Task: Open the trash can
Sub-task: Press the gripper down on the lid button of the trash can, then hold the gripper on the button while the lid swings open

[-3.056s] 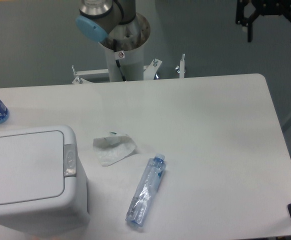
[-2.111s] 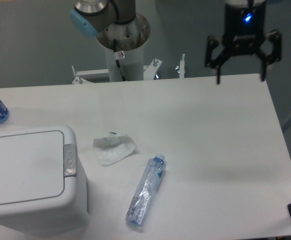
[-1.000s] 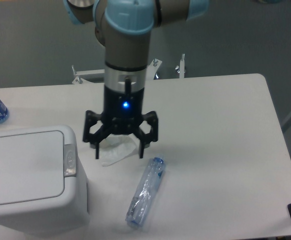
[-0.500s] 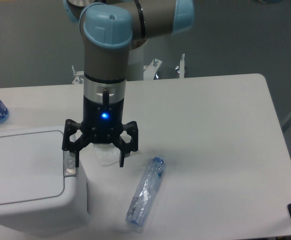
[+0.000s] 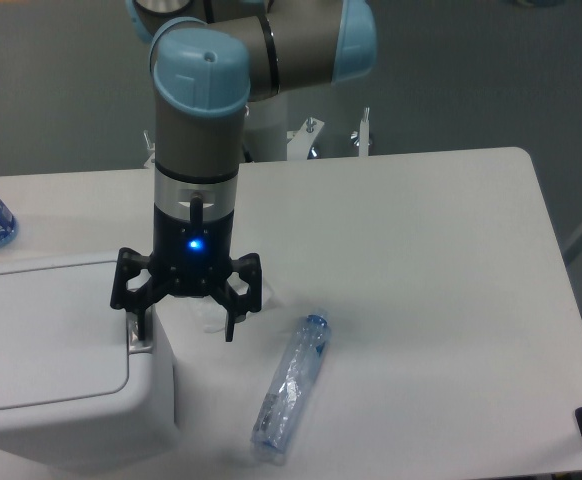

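Wide-open tool [image 5: 184, 325] over closed trash can [image 5: 51, 360] latch edge

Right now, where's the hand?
Left of centre, the open hand hangs over the trash can's right edge by the grey latch, with the crushed plastic bottle to its right.

trash can [image 5: 51, 370] — table's [image 5: 421, 260] front left | gripper [image 5: 183, 325] over its right edge | bottle [image 5: 289, 385] — right of it

Boxy white trash can [image 5: 51, 380] at lower left, flat lid apparently shut, grey latch partly hidden
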Controlling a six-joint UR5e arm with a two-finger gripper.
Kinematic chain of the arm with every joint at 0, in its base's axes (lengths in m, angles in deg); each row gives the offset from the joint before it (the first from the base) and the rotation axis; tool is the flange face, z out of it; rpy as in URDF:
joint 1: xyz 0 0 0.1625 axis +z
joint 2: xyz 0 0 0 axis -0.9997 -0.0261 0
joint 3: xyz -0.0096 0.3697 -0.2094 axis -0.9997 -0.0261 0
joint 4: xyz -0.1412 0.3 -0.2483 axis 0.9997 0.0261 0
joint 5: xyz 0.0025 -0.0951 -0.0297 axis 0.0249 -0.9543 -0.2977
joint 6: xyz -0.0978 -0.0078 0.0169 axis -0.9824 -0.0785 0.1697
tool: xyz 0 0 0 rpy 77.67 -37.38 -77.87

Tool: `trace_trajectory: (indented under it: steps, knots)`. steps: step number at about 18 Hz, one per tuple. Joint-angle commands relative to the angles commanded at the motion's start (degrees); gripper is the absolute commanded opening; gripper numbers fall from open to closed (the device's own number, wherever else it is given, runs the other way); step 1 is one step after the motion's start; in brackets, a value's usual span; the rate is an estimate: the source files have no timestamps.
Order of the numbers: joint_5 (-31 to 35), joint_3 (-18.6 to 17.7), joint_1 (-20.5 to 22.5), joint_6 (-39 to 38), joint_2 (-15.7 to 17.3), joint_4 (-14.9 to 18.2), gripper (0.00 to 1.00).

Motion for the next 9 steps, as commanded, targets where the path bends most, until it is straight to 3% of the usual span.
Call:
trace_trajectory:
  steps: [9]
  knots:
    - [0.0,0.4,0.1,0.8,0.1,0.0,1.00]
